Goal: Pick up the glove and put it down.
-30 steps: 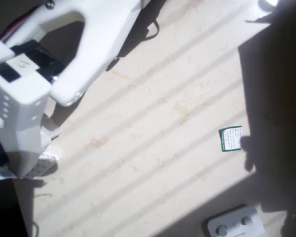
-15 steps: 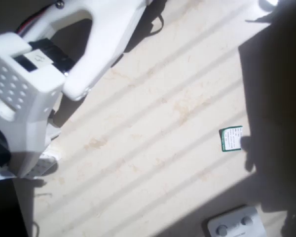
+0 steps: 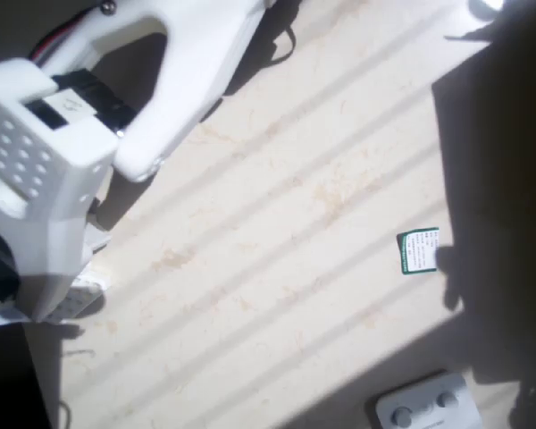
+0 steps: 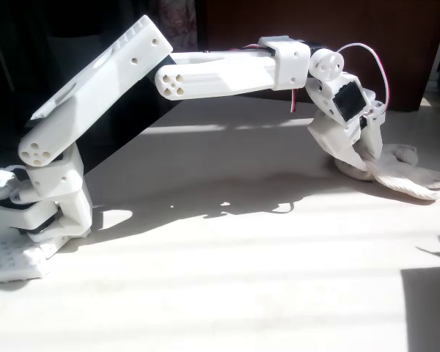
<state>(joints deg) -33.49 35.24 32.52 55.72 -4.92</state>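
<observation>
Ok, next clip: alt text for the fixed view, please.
A white robot arm reaches across a sunlit table, its claw lowered onto a cream glove lying at the right. The claw's tips are down in the fabric, and the claw is shut. The arm's base stands at the left.

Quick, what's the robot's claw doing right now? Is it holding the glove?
Gripper: down on the glove lying on the table in the fixed view; it is shut and may be pinching the fabric.
</observation>
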